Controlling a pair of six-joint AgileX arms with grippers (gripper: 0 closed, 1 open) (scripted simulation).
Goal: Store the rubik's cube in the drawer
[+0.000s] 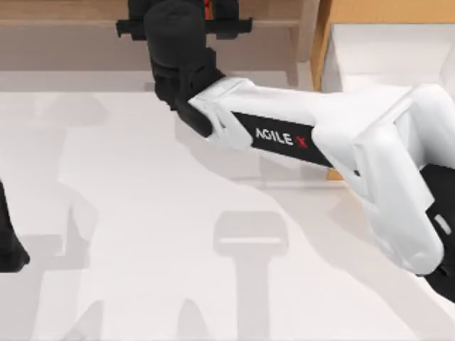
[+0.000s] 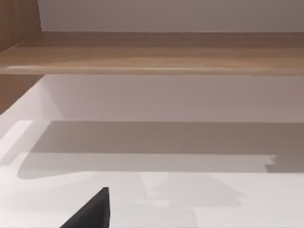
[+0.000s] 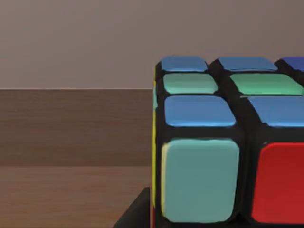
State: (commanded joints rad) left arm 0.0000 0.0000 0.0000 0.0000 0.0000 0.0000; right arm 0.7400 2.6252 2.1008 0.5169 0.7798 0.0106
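A white counter [image 1: 142, 234] fills most of the top view, crossed by soft grey shadows, and a plain pale wall rises behind it in the left wrist view. Along the counter's far edge runs 1 long brown wooden shelf [image 1: 71, 28], its board and side panel seen closer from the left wrist [image 2: 152, 54]. At the far right corner stands 1 drawer [image 1: 325, 42] with a light orange-brown wooden wall and a white interior [image 1: 384, 53] open to the top view. There are 2 AgileX arms. The right arm [image 1: 313, 135], white with white and red lettering on a black band, stretches from the right edge across the counter to the far edge, its black wrist and right gripper [image 1: 183, 27] reaching over the shelf. There is 1 rubik's cube [image 3: 223, 142]; the right wrist view has it very close, above the brown shelf board, with blue, green, teal, red and yellow stickers between black edges, and a dark finger [image 3: 135, 216] shows just beside its lower corner. Whether the fingers are clamped on the cube cannot be told. The left arm [image 1: 8, 241] sits parked at the counter's left edge, with a dark tip of the left gripper [image 2: 92, 211] above the white surface.
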